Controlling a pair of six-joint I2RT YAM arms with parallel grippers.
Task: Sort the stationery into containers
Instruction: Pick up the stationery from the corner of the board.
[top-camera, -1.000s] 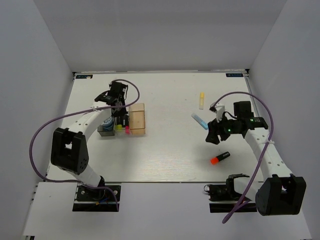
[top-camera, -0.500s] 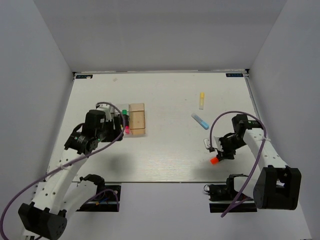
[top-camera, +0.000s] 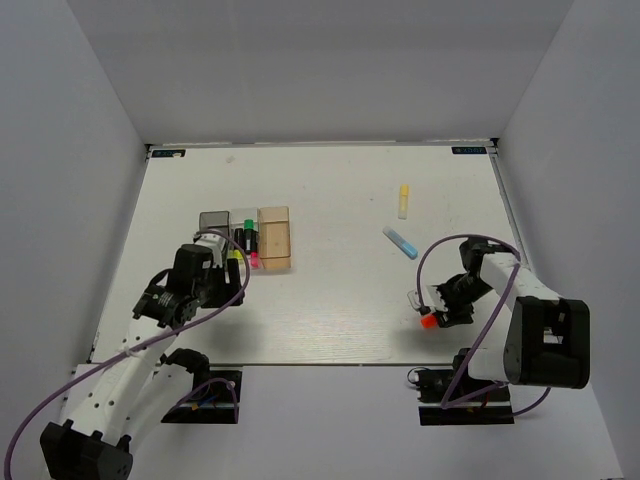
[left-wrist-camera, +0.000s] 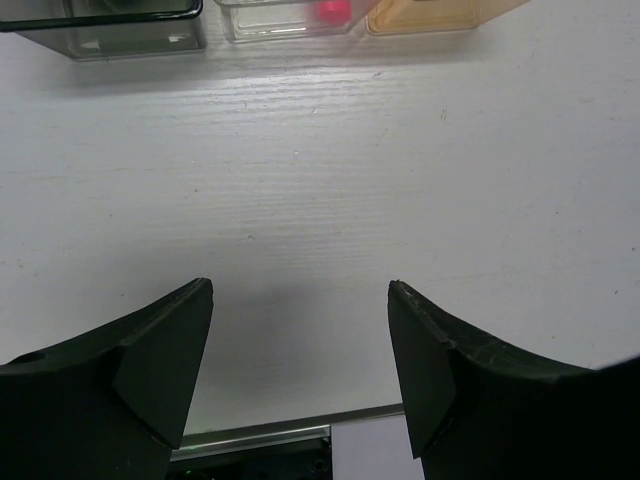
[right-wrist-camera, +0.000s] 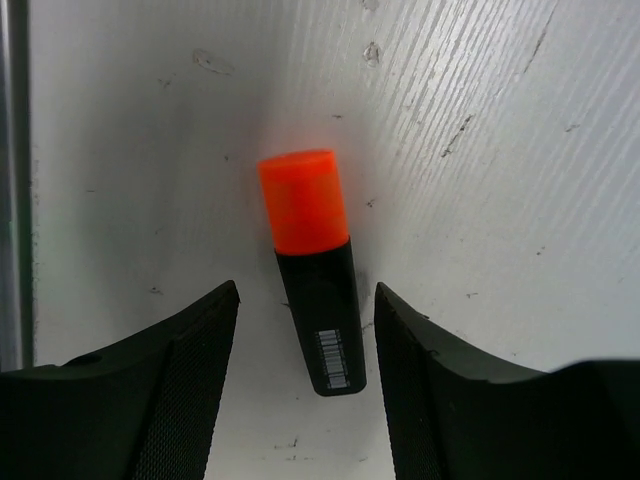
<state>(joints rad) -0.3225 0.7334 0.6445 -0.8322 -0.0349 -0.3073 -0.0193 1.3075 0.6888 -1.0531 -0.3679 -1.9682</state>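
Observation:
An orange-ended black highlighter (right-wrist-camera: 310, 270) lies flat on the table near the front right (top-camera: 428, 320). My right gripper (right-wrist-camera: 306, 292) is open and low over it, one finger on each side of its black body with a gap both ways. A pale yellow highlighter (top-camera: 404, 200) and a light blue one (top-camera: 400, 242) lie further back. The dark grey box (top-camera: 212, 218), clear box (top-camera: 245, 232) and amber box (top-camera: 275, 240) stand in a row at the left. Green, yellow and pink-ended highlighters sit in the clear box. My left gripper (left-wrist-camera: 300, 290) is open and empty, near the boxes' front side.
In the left wrist view the three boxes (left-wrist-camera: 100, 30) line the top edge, and the table's near edge (left-wrist-camera: 260, 432) shows between my fingers. The left arm (top-camera: 185, 285) hides the front of the dark grey box. Grey walls enclose the table.
My left gripper opened and the left arm drew back from above the boxes toward the near edge. The right gripper came down and now straddles the orange highlighter.

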